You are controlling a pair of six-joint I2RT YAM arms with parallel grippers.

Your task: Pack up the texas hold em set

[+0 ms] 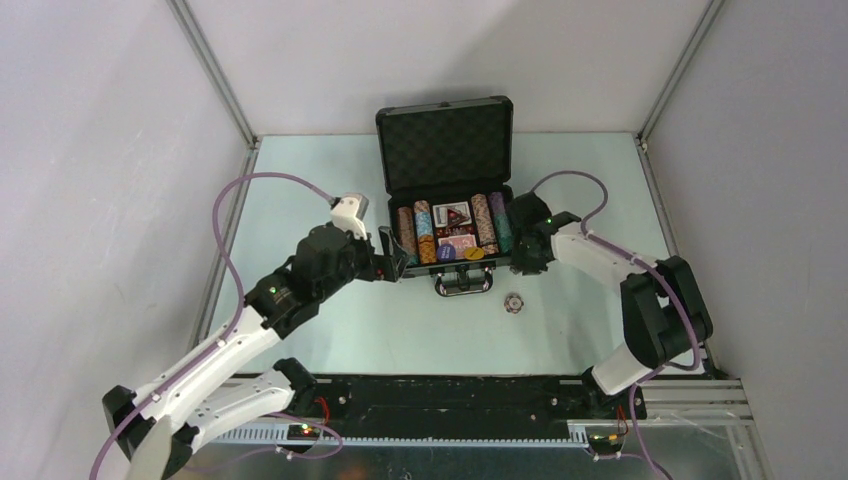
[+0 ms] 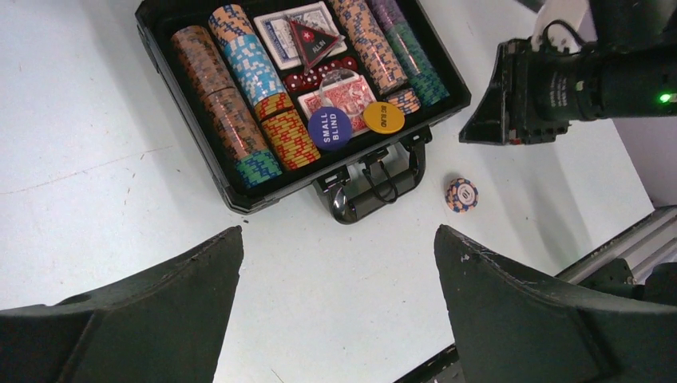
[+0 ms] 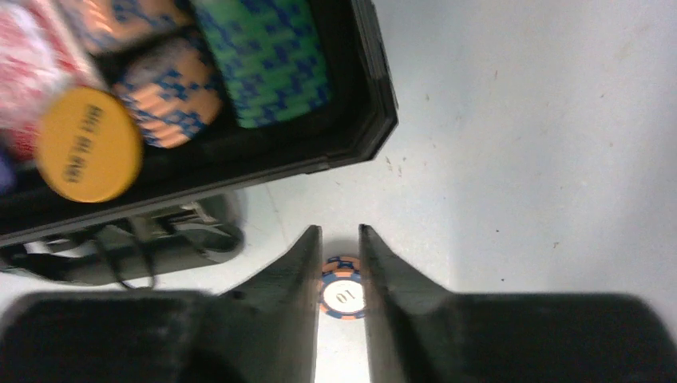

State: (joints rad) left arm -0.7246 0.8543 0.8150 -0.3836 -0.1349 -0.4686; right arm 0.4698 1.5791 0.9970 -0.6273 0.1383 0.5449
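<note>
At 12 o'clock on the pale surface sits the open black foam-lined briefcase. Left jaws at its 9 o'clock gape wide, empty. Right jaws at its 3 o'clock are barely parted, empty. An orange-blue striped chip lies loose at its 5 o'clock.

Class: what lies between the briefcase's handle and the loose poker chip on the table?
Only bare table separates the handle from the loose chip; the left wrist view shows it.

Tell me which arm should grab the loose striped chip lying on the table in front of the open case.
Right. The right tool, narrowly open, frames the orange-and-blue striped poker chip in its wrist view; the wide-open left tool sits by the black briefcase's left corner, farther off.
</note>
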